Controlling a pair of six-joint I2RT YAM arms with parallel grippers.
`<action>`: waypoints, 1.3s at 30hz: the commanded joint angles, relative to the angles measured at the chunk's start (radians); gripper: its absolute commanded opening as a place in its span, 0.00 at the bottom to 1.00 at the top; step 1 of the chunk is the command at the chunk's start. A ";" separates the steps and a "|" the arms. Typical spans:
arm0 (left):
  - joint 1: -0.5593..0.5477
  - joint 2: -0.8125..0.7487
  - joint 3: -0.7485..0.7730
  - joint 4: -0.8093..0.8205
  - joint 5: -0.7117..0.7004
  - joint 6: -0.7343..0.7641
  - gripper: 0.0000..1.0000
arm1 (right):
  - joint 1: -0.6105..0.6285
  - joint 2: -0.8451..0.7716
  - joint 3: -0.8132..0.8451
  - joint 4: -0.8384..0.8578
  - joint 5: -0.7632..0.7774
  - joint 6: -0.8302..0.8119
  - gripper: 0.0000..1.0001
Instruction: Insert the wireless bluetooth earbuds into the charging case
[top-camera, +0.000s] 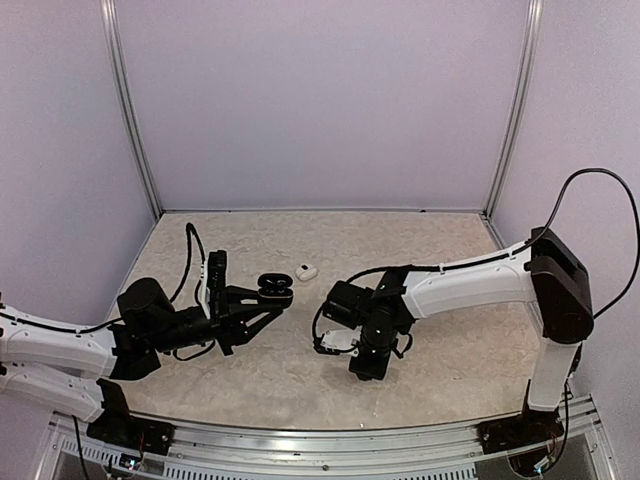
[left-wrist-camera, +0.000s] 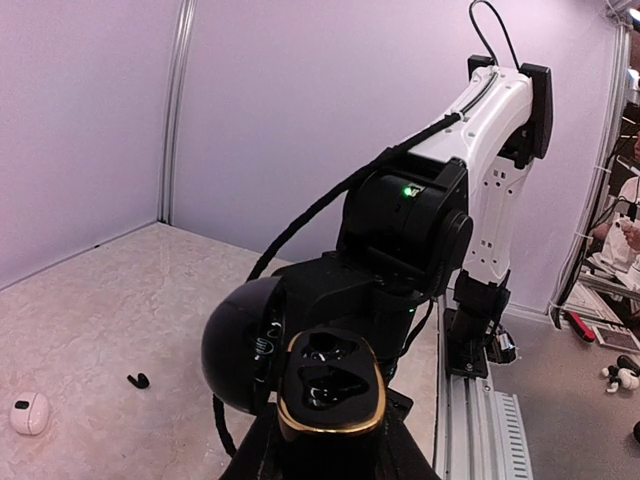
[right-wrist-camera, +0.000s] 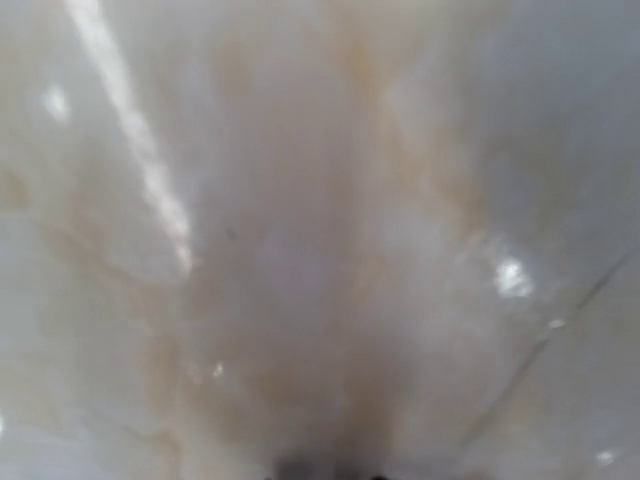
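We count one black earbud (left-wrist-camera: 138, 380) on the table (left-wrist-camera: 120, 300), lower left in the left wrist view; one open charging case (left-wrist-camera: 330, 388) clamped by the left gripper (top-camera: 268, 300); one white rounded object (top-camera: 306, 271). For the right gripper (top-camera: 362, 372), we cannot tell its grip.

Charging case (top-camera: 274, 287) sits in the left gripper (top-camera: 270, 299), above the table (top-camera: 430, 240) left of centre; just right and farther, a small rounded item (top-camera: 306, 271) lies on the table, an earbud (left-wrist-camera: 138, 380) near it; right gripper (top-camera: 363, 372) right, nearer.
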 joint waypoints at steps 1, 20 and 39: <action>0.001 -0.030 -0.006 0.040 -0.020 0.028 0.00 | -0.012 -0.129 -0.008 0.097 0.000 0.011 0.16; -0.004 -0.048 -0.019 0.135 0.088 0.166 0.00 | -0.002 -0.737 -0.252 0.790 -0.196 -0.097 0.17; -0.103 0.039 0.072 0.149 0.055 0.245 0.00 | 0.125 -0.728 -0.353 1.207 -0.338 -0.113 0.18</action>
